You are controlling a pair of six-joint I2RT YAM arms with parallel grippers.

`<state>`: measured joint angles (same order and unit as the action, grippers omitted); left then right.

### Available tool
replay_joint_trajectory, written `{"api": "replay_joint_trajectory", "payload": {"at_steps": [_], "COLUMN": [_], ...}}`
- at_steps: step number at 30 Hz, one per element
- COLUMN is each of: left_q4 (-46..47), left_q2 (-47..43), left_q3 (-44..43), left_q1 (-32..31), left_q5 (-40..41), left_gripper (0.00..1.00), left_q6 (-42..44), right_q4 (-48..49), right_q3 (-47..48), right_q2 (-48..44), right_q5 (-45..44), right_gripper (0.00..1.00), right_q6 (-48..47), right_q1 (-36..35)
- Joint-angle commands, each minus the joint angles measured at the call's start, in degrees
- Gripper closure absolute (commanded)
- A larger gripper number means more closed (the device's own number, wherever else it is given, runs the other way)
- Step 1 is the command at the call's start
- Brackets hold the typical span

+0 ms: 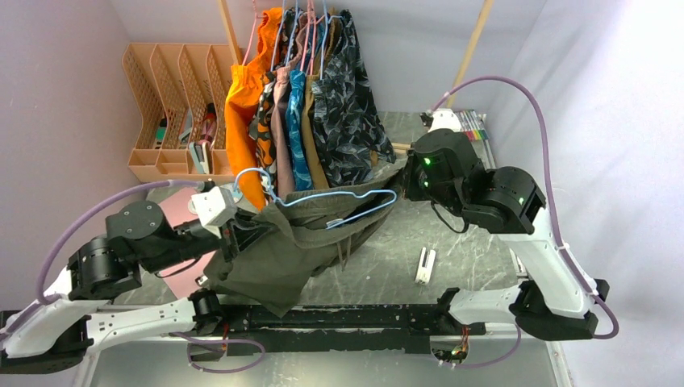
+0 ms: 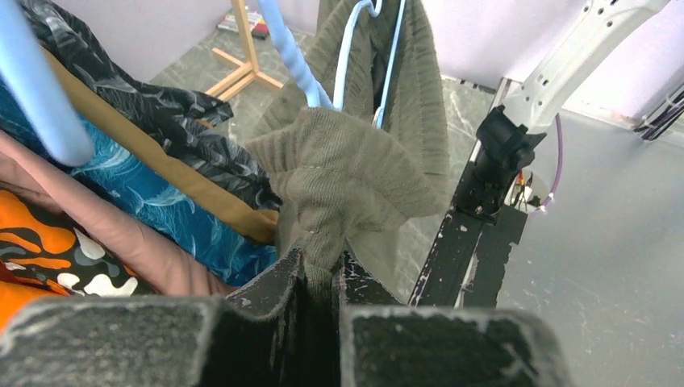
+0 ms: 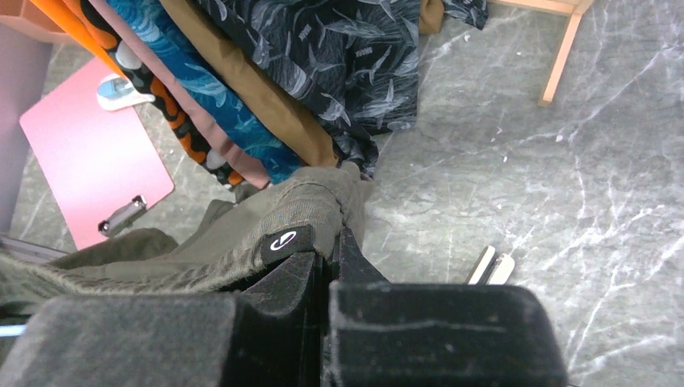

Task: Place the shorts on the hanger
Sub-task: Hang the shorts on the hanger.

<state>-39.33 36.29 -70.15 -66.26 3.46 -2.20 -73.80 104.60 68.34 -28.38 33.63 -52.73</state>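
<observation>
The olive-green shorts [image 1: 294, 242] hang in the air between my two grippers, above the table. The light-blue hanger [image 1: 339, 196] lies along their waistband, with its hook [image 1: 250, 179] at the left end. My left gripper [image 1: 235, 230] is shut on the ribbed waistband [image 2: 339, 177] at the left end; the hanger's blue wire [image 2: 355, 48] runs up behind it. My right gripper [image 1: 406, 181] is shut on the right end of the waistband [image 3: 306, 210], next to a small black label [image 3: 286, 240].
A rack of hung garments [image 1: 314, 105], orange, blue, brown and dark patterned, stands right behind the shorts. A peach file organiser [image 1: 173, 105] is at the back left. A pink clipboard [image 3: 93, 153] and a small white clip [image 1: 425, 264] lie on the marble table [image 1: 468, 242].
</observation>
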Motion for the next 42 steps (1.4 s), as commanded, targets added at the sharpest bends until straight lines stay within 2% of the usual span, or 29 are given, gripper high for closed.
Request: {"api": "replay_joint_trajectory", "payload": {"at_steps": [1,5,11,17,24,30,37,42], "left_q4": [-0.9,-1.2,-2.4,-5.0,-7.7,-10.7,-11.9,-8.3], "left_q2": [2.3,5.0,9.1,8.6,4.1,7.7,11.7,13.3], "left_q3": [0.9,1.2,2.0,-0.9,-2.8,-3.3,-6.5,-6.6], "left_q1": [-0.1,-0.1,-0.1,-0.1,-0.1,-0.1,-0.2,-0.2], "left_q5": [1.9,4.3,12.1,18.5,17.9,20.4,26.1,22.3], "left_gripper": [0.93,0.93,0.93,0.93,0.93,0.93,0.93,0.93], "left_q6": [1.4,2.1,1.8,0.0,-3.5,-4.7,-3.0,-1.5], "right_q4": [-4.2,-5.3,-5.4,-5.4,-5.2,-5.1,-5.3,-5.2], "right_q3": [5.1,10.0,15.1,11.9,6.5,11.6,16.7,15.0], "right_q2": [2.1,3.6,6.1,5.2,4.9,7.7,10.4,11.6], "right_q5": [0.2,1.2,4.4,0.1,-6.3,-7.9,-3.7,-2.2], "right_gripper": [1.0,1.0,1.0,1.0,1.0,1.0,1.0,1.0], "right_q6": [-2.0,-3.7,-5.1,-6.1,-4.1,-2.9,-3.5,-2.3], "right_q1": [0.0,0.0,0.0,0.1,0.3,0.3,0.4,0.5]}}
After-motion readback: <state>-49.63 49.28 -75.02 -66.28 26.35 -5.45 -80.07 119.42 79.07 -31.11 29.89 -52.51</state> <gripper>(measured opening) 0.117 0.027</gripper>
